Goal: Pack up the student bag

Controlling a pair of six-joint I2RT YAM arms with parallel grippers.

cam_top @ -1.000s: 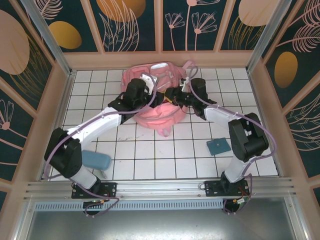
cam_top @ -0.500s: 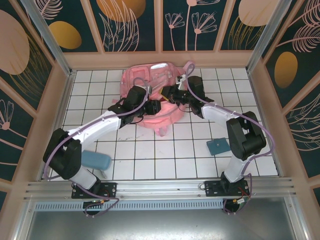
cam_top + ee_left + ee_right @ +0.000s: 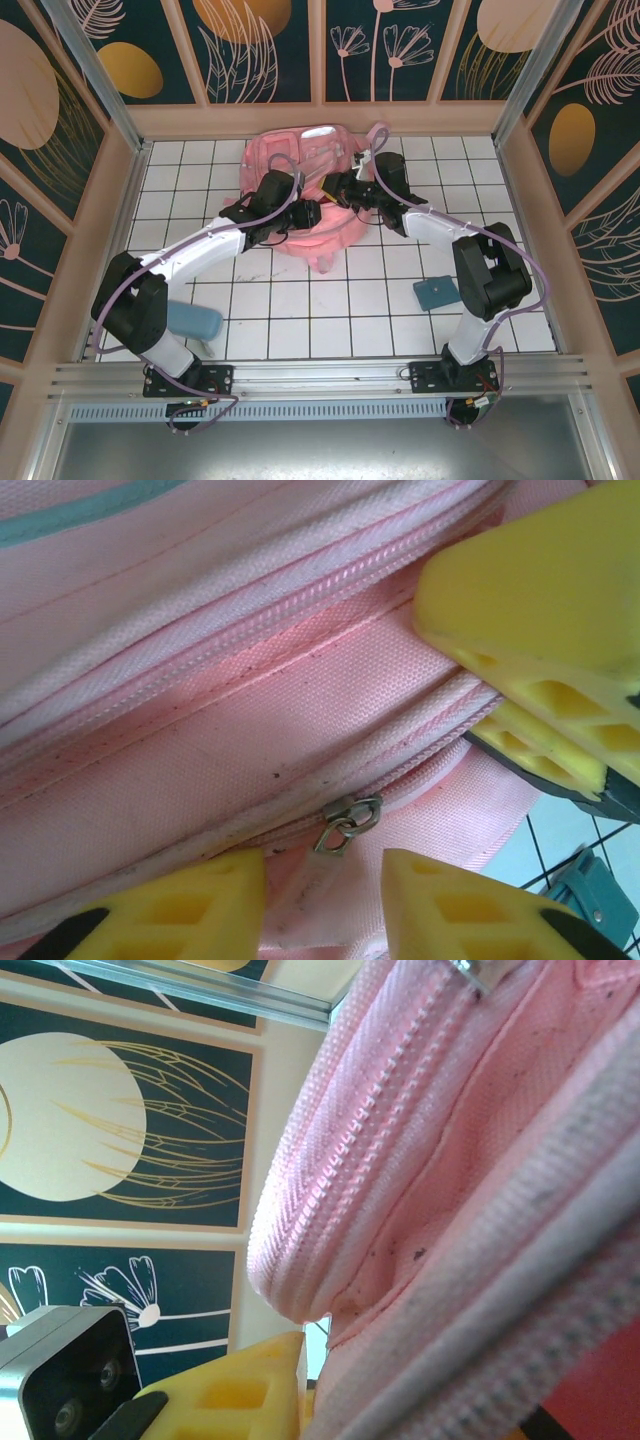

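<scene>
The pink bag (image 3: 325,238) lies at the far middle of the tiled table (image 3: 300,300). The left gripper (image 3: 322,882) stands open astride a zipper pull (image 3: 346,825), and the right gripper (image 3: 478,690) pinches the bag's zippered edge.

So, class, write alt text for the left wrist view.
A zipper slider on the pink student bag sits above the gap between the fingers of the left end effector. The right end effector pinches the bag's edge at upper right.
</scene>
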